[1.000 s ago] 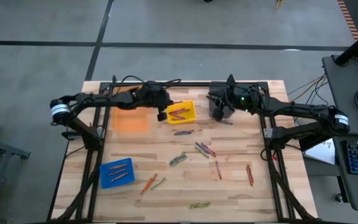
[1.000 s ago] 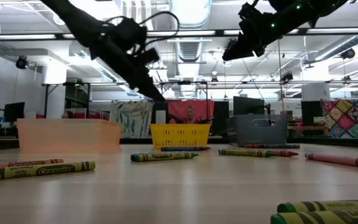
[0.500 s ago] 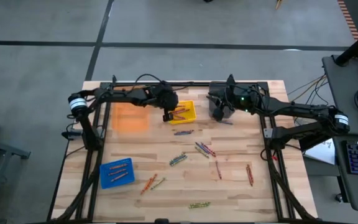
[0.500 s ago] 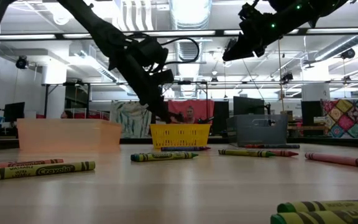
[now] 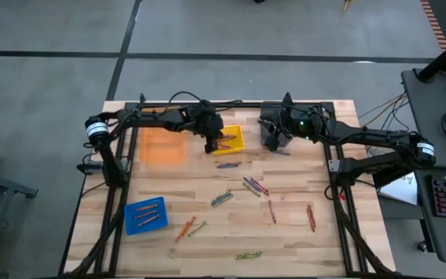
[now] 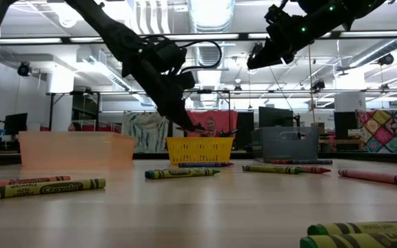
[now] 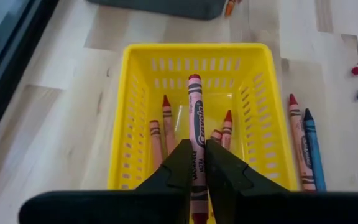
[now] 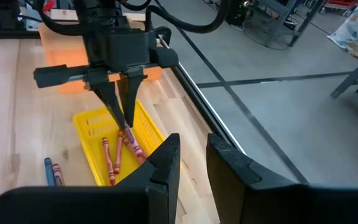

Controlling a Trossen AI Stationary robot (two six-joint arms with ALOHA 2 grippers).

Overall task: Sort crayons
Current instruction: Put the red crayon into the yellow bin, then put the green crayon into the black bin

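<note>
Pale wooden counter [image 5: 285, 232] boards carry loose crayons [image 5: 255, 186] across the middle and near side, thin paper-wrapped sticks in red, blue, green and orange. Several red ones lie in the yellow bin [image 7: 263, 124] at the far middle, and a red and a blue one lie just beside its near wall. The left gripper [image 7: 196, 163] reaches in from the far left and hangs over this bin, its fingers [image 7: 178, 163] nearly closed on a red crayon [image 7: 195, 118] that points into the bin. The right gripper [image 8: 192, 163] hovers over the grey bin [image 6: 289, 143], fingers slightly apart and holding nothing.
</note>
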